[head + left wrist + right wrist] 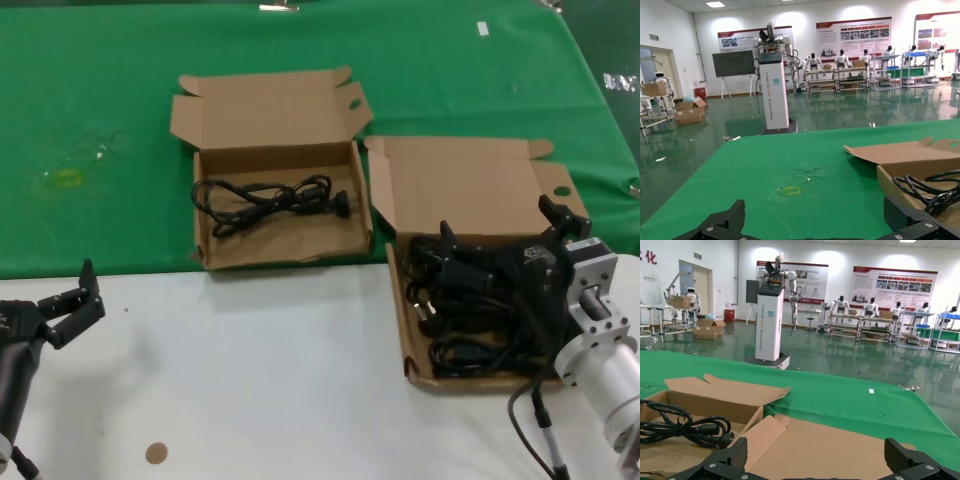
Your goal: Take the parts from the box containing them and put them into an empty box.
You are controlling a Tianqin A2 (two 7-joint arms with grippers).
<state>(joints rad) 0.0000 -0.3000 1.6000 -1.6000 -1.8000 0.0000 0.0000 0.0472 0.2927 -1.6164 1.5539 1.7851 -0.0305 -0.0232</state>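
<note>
The longer box (399, 300) at the right holds a pile of black power cords (455, 322). My right gripper (500, 230) hovers over that pile, open, with nothing between its fingers (726, 459). In its wrist view its own point (815, 467) lies over the box's lid flap (830, 445). The squarer box (282, 158) at the left holds one coiled cord (270, 198), also seen from both wrists as a cord (687, 427) and a cord (935, 189). My left gripper (78, 302) waits open at the table's near left (815, 227).
Both boxes rest where the green cloth (100, 110) meets the white tabletop (250, 380), lids folded back away from me. A yellowish mark (63, 178) is on the cloth at the left. A small brown disc (155, 453) lies near the front edge.
</note>
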